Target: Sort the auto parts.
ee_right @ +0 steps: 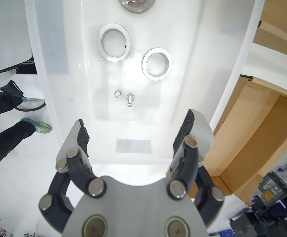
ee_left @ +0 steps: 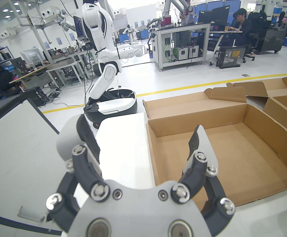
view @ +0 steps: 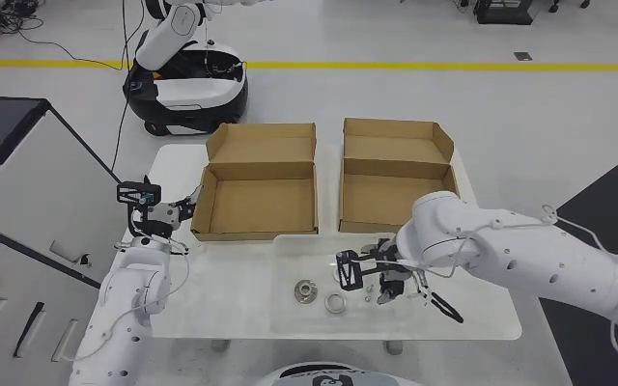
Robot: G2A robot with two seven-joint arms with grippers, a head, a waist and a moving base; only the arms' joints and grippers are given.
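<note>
Several metal parts lie in a clear tray [view: 286,253] at the table's front: a flanged hub [view: 306,289], a ring [view: 335,303] and small bolts [view: 370,294]. The right wrist view shows two rings [ee_right: 114,42] [ee_right: 157,64], two bolts [ee_right: 117,93] [ee_right: 129,99] and the hub's edge [ee_right: 137,3]. My right gripper [view: 350,271] [ee_right: 136,125] hangs open above the tray, just short of the bolts, with nothing in it. My left gripper [view: 188,207] [ee_left: 140,128] is open and empty, beside the left wall of the left cardboard box [view: 256,207] [ee_left: 224,145].
A second open cardboard box [view: 396,198] [ee_right: 251,134] stands to the right of the first, just behind the tray. Both boxes are empty, with their lids folded back. Another white robot [view: 188,87] is parked on the floor beyond the table.
</note>
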